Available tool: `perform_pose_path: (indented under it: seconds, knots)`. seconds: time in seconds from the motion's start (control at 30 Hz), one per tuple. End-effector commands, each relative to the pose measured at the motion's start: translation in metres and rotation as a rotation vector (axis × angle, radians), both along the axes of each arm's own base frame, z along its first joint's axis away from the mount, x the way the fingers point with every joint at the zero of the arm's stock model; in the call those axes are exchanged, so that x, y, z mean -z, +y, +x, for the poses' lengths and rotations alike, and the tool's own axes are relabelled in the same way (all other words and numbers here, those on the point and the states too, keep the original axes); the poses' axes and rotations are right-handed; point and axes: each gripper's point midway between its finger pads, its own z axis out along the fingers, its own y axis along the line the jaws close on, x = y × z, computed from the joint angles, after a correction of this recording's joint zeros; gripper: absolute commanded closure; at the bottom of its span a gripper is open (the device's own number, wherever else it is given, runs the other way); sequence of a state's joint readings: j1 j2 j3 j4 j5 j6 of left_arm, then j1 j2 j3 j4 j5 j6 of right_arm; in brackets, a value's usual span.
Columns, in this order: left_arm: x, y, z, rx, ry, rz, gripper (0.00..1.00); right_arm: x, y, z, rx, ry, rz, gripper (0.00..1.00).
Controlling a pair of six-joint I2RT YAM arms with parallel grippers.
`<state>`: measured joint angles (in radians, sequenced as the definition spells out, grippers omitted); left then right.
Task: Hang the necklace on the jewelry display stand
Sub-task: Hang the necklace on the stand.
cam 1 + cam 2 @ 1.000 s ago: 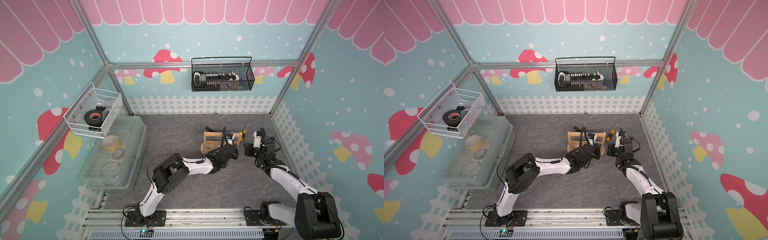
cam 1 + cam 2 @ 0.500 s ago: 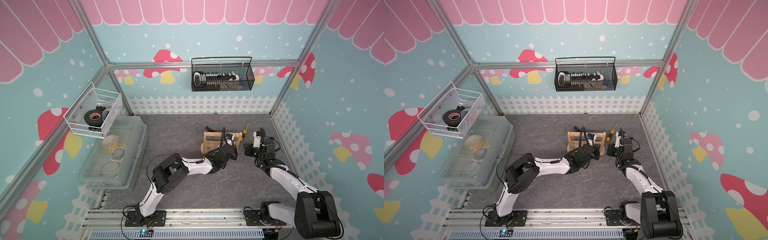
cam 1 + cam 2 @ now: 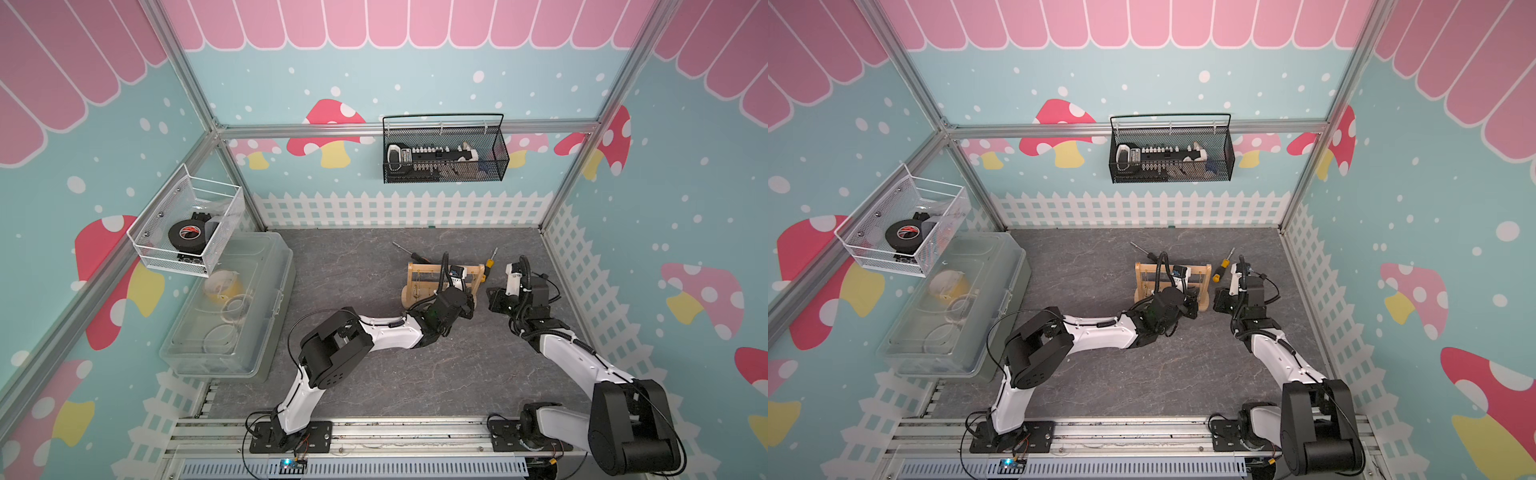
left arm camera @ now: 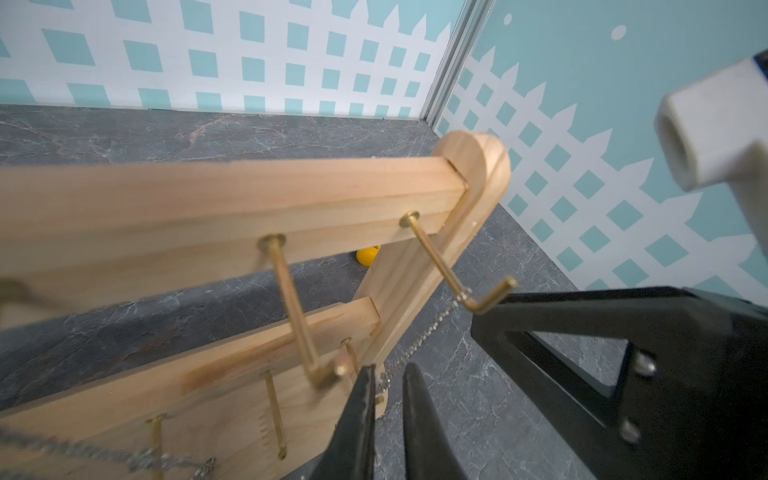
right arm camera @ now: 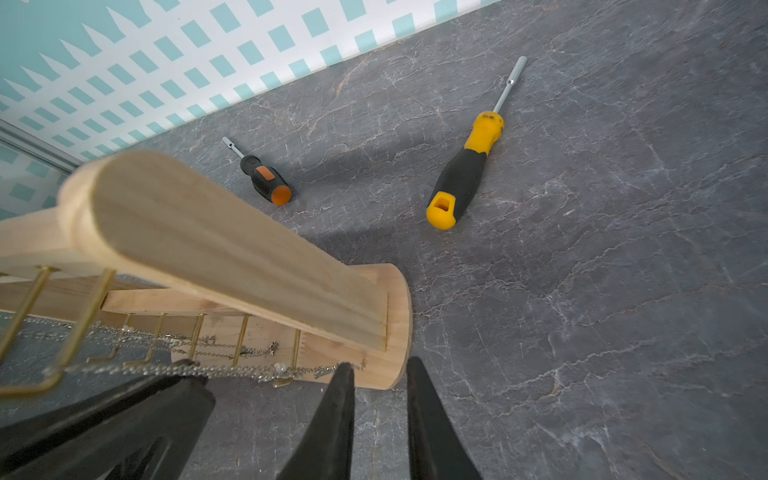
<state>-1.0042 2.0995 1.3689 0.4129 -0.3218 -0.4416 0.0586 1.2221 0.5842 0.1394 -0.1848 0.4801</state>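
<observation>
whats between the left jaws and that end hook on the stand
The necklace: its thin chain runs from the hook down into the gap between the left gripper's jaws. The left wrist view shows it.

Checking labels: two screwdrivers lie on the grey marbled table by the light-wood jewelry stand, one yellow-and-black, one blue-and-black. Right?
One colour is wrong: the right wrist view shows an orange-and-black screwdriver, not blue-and-black. It and the yellow-and-black screwdriver do lie on the grey marbled table by the light-wood jewelry stand.
</observation>
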Motion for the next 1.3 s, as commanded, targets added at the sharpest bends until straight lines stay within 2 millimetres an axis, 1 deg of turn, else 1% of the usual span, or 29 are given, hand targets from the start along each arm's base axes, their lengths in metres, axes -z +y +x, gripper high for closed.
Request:
perform_pose_path:
  seconds: [0.0,0.17,0.4,0.53,0.67,0.9,1.13,1.27]
  knots:
    - [-0.021,-0.002,0.009,-0.016,-0.036,-0.033,0.85,-0.001,-0.001,0.003,0.008,-0.01,0.012,0.77]
    - [-0.017,-0.005,0.005,-0.002,-0.025,-0.021,0.86,-0.001,-0.001,0.004,0.007,-0.01,0.013,0.77]
    - [-0.016,-0.006,0.008,-0.008,-0.027,-0.02,0.87,0.0,-0.001,0.003,0.005,-0.009,0.013,0.78]
    - [-0.011,0.002,0.005,-0.03,-0.013,-0.022,0.91,0.0,0.0,0.004,0.003,-0.01,0.015,0.78]
    - [-0.009,0.002,0.004,-0.022,-0.011,-0.014,0.91,0.001,0.001,0.005,0.0,-0.008,0.023,0.78]
    - [-0.016,-0.006,0.007,-0.004,-0.025,-0.026,0.91,0.0,-0.001,0.004,0.004,-0.01,0.015,0.78]
    - [-0.01,0.001,-0.002,-0.01,-0.011,-0.033,0.9,0.001,0.0,0.004,0.0,-0.007,0.02,0.78]
    - [-0.011,0.001,-0.002,-0.011,-0.012,-0.034,0.91,-0.001,0.001,0.004,-0.002,-0.011,0.023,0.78]
